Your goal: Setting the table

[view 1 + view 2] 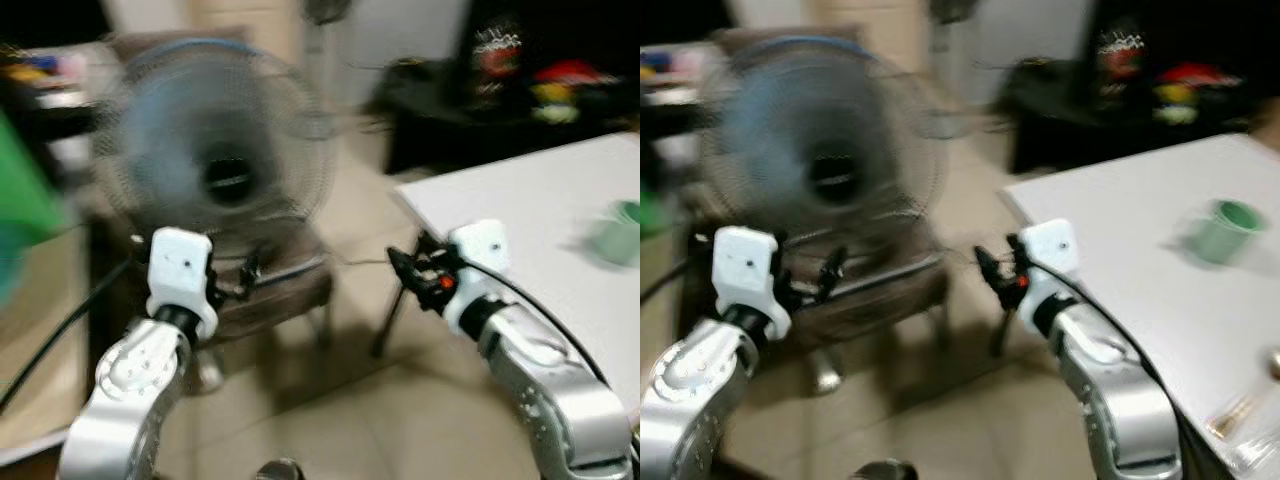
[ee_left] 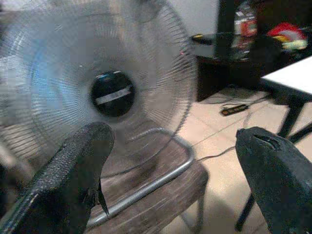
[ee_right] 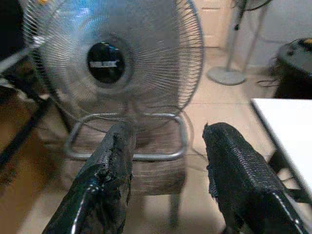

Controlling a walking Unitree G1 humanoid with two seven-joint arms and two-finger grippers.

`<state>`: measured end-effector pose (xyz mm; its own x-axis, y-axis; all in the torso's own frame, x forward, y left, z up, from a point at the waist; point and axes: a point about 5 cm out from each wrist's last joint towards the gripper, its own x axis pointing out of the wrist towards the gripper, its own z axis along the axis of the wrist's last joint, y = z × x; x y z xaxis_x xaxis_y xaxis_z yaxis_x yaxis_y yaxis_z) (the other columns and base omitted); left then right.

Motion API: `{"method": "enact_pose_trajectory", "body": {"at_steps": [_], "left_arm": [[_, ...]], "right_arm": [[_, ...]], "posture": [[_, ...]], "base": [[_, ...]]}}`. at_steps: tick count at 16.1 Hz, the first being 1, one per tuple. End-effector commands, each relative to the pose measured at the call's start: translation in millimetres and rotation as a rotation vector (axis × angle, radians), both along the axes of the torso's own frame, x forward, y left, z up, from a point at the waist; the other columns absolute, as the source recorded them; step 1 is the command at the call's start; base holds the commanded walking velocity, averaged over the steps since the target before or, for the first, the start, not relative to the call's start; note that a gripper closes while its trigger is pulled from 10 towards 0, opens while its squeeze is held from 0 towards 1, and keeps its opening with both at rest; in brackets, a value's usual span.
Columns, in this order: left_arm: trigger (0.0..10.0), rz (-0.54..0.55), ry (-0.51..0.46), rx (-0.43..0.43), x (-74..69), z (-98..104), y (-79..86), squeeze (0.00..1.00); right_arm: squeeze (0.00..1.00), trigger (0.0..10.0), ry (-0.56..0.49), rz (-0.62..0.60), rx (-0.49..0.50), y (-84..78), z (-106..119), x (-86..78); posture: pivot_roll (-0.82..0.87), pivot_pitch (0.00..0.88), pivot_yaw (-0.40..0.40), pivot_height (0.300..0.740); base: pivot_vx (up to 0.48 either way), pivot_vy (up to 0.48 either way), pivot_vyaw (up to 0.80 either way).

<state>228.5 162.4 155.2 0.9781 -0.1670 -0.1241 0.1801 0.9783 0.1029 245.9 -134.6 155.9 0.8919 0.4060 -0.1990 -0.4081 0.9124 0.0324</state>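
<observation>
Fan on chair beside white table

Table: white, flat rectangular top on dark legs – stands to the robot's right; its near-left corner points toward the floor area in front of the robot.
Green cup: pale green, round, upright with its open mouth up – rests on the table top toward the right edge, well apart from the left edge and the near-left corner. Outline blurred; contents cannot be told.
Utensil: small, thin, golden-toned item lying flat on the table top at its near edge, well apart from the green cup. Too blurred to identify further.
</observation>
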Motion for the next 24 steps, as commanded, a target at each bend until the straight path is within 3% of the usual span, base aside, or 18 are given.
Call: {"method": "enact_pose_trajectory", "body": {"at_steps": [1, 8, 24], "left_arm": [[10.0, 0.017, -0.028, 0.012, 1.4, 5, 3.2, 0.0], [10.0, -0.002, -0.045, -0.002, 0.3, 8, 3.2, 0.0], [10.0, -0.003, -0.077, 0.016, 3.1, 16, 4.2, 0.0]], "right_arm": [[0.0, 10.0, -0.003, 0.021, 0.007, 4.3, 1, 0.3], [0.0, 10.0, -0.008, 0.005, 0.021, 7.1, 1, 4.2], [0.0, 10.0, -0.02, 0.077, 0.048, 15.1, 2, 12.7]], "posture": [[0.16, 0.0, -0.005, 0.74], [0.17, 0.0, -0.005, 0.74], [0.2, 0.0, -0.033, 0.74]], "base": [[0.0, 0.0, 0.8], [0.0, 0.0, 0.8], [0.271, 0.0, 0.8]]}}
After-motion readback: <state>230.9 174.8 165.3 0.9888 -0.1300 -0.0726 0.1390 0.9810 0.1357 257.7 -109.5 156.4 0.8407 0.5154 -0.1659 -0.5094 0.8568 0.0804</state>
